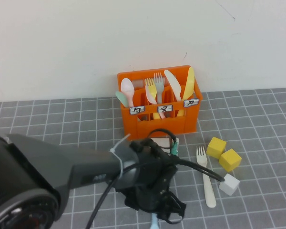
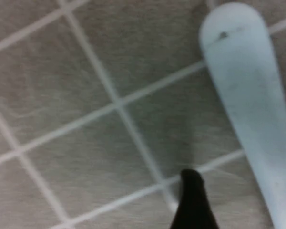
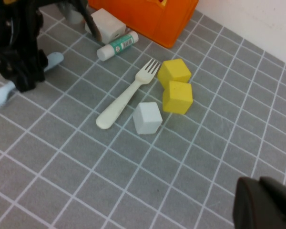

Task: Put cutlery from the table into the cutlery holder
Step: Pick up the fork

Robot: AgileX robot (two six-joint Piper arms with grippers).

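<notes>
The pale blue utensil (image 2: 248, 95) lies flat on the grey table (image 1: 257, 109). My left gripper (image 1: 158, 210) is low over it at the near edge. It is open, with one black fingertip (image 2: 194, 200) beside the handle and not touching it. In the right wrist view the left gripper (image 3: 19, 67) straddles the blue utensil (image 3: 51, 60). The cream fork (image 1: 206, 177) lies right of it, tines toward the orange cutlery holder (image 1: 159, 125) at the back. The holder holds several pieces. My right gripper (image 3: 266, 206) is shut and empty, above bare table off to the right of the fork (image 3: 126, 98).
Two yellow cubes (image 1: 223, 153) and a white cube (image 1: 229, 184) lie right of the fork. A white-and-green tube (image 3: 117, 46) and a white block (image 3: 106, 24) lie in front of the holder. The left arm (image 1: 62, 176) fills the near left.
</notes>
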